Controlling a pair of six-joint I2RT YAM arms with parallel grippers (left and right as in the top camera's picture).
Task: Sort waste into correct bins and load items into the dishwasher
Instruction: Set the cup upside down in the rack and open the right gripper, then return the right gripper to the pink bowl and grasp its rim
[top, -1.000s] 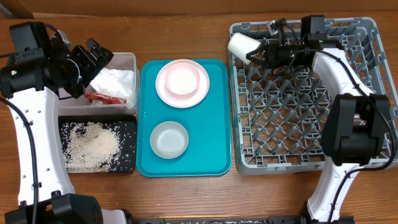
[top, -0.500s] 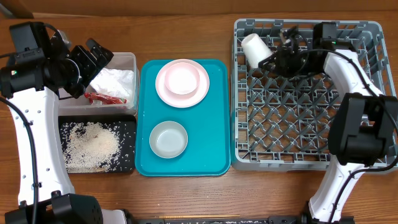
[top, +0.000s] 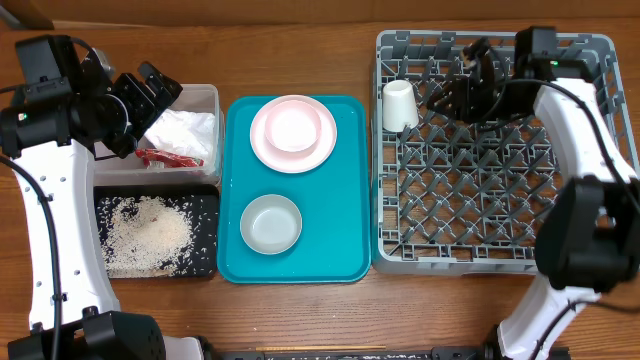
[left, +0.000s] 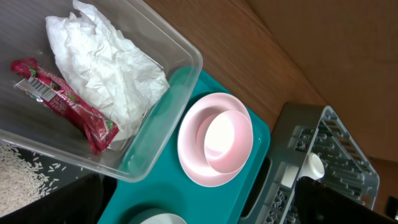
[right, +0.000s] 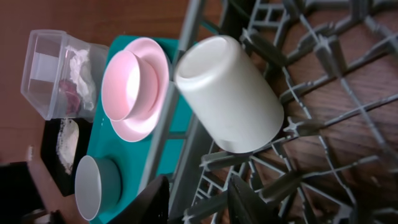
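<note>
Moved since prior frames: white cup (top: 399, 104), earlier carried tilted by R hand (top: 468, 86), is now set on end in the dish rack (top: 450, 262), in its top-left corner as seen from overhead. It's let go, and R hand is drawn back just beside it w/ fingers partly apart, nothing held. L hand (top: 150, 92) is held wide open & empty over clear tub (top: 208, 94), where napkin (top: 188, 130) & red wrapper (top: 170, 158) lie; rice (top: 145, 235) is spread in black tray (top: 207, 266), w/ pink bowl (top: 293, 125) on pink plate (top: 268, 152) & grey-white bowl (top: 272, 223) on teal tray (top: 350, 200).
</note>
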